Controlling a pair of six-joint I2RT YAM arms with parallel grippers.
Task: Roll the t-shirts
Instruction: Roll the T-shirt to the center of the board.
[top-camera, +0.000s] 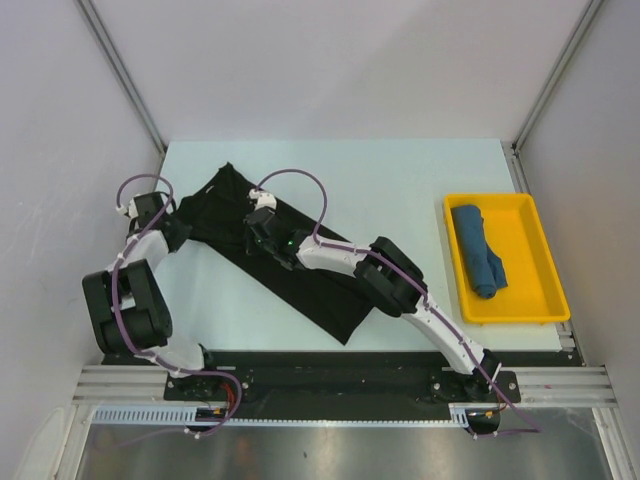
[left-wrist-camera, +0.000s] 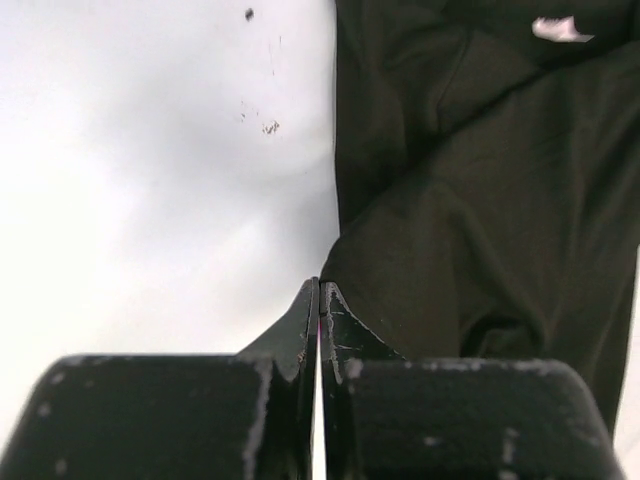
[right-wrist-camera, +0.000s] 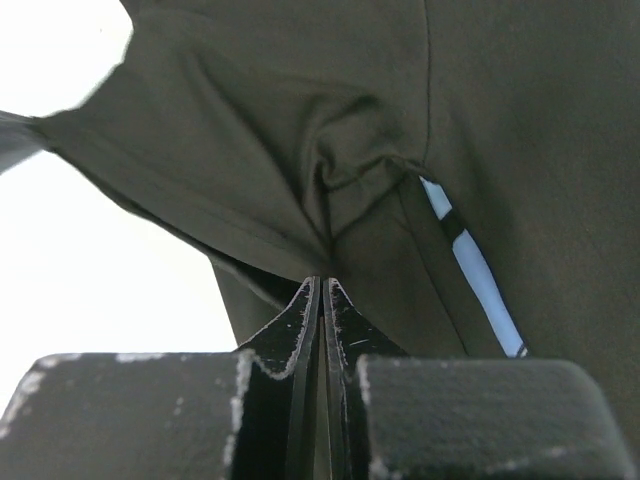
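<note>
A pale table (top-camera: 400, 180) is seen from above, with two robot arms reaching in from its near edge.

Toward the table's left edge, the left gripper (left-wrist-camera: 318, 292) is held a little above the surface, its jaws pressed fully together at the left border of the black t-shirt (top-camera: 300, 285). Its own camera cannot show whether any cloth is caught between them. It is probably placed there to lift that edge.

The black t-shirt lies flat and unrolled. It forms a long diagonal band from near the far-left corner down toward the middle of the near edge, with soft creases at its upper end.

The right gripper (right-wrist-camera: 322, 285) is planted on the upper part of this shirt, right of the left gripper. Its jaws are clenched on a puckered fold of black cloth, and a blue-and-white stripe of print (right-wrist-camera: 470, 270) shows just beside it. Two holds on one end suggest the start of a roll.

Near the right edge sits a yellow tray (top-camera: 510, 316). Inside it lies the teal t-shirt (top-camera: 478, 250), already a tight roll, lengthwise.
</note>
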